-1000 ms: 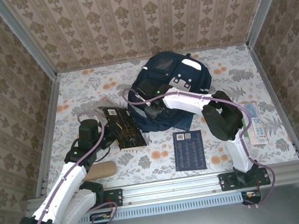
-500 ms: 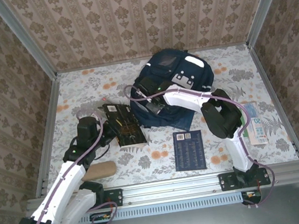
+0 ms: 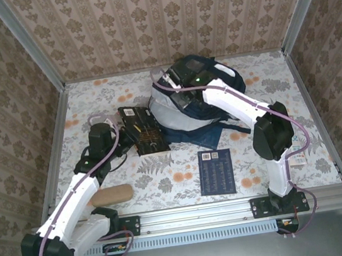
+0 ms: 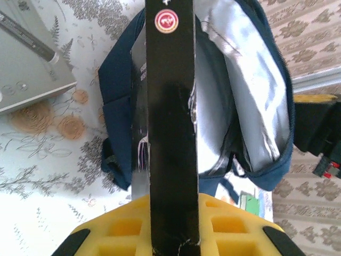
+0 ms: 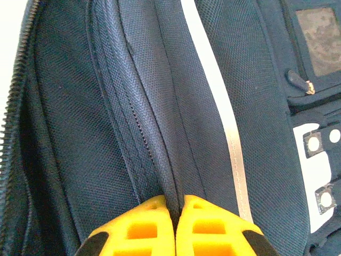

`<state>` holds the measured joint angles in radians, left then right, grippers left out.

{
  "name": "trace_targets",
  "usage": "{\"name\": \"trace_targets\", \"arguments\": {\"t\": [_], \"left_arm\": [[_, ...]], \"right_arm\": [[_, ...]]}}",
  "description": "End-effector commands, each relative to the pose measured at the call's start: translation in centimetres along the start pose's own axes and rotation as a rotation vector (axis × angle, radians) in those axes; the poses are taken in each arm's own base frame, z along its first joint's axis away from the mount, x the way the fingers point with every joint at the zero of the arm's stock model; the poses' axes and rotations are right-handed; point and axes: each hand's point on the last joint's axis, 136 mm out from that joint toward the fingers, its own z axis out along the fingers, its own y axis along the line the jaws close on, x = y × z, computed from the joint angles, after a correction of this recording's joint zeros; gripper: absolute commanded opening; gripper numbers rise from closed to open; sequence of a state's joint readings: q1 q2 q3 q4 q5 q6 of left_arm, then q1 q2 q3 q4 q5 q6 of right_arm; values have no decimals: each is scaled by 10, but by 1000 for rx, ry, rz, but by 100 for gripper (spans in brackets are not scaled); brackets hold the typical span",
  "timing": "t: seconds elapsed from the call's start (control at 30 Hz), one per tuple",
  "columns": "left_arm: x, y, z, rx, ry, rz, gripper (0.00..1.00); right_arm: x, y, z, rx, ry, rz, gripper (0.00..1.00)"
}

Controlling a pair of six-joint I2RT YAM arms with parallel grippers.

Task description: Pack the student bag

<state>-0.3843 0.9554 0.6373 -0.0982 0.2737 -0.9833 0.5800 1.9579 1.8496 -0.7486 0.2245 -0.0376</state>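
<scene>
Navy-blue and lying open, the student bag [image 3: 176, 116] sits toward the far edge of the table [image 3: 91, 104], about mid-width, its silvery lining [image 4: 250, 90] exposed; the right gripper [image 5: 176, 213] is pinched tight on a fold of the bag's fabric, jaws brought together on the cloth, with the thin white stripe [image 5: 213, 74] running just beside the fold; the left gripper [image 3: 122, 132] clamps a flat black book [image 3: 145, 133] narrowly between its yellow pads [image 4: 122, 245]; from the left wrist the book shows edge-on, lined up with the bag's open mouth; from above it lies just beside the bag's left side; a dark blue booklet [image 3: 216, 171] lies flat toward the near edge, apart from the bag; a tan oblong item [image 3: 111, 195] rests near the near-left corner.
</scene>
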Motion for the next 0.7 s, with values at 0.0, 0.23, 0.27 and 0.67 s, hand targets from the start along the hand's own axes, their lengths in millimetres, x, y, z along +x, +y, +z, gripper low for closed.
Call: {"name": "trace_targets", "arguments": {"t": [0.0, 0.23, 0.27, 0.67], "left_arm": [[-37, -51, -3, 176, -115, -19, 0], [-65, -70, 27, 260, -203, -105, 0], [-68, -74, 32, 270, -212, -112, 0], [-80, -144, 117, 529, -212, -164, 0]], "right_arm": [[-34, -19, -46, -26, -106, 112, 0], [-58, -26, -72, -88, -169, 188, 0], [-60, -27, -74, -87, -174, 191, 0], [-65, -37, -72, -119, -174, 259, 0]]}}
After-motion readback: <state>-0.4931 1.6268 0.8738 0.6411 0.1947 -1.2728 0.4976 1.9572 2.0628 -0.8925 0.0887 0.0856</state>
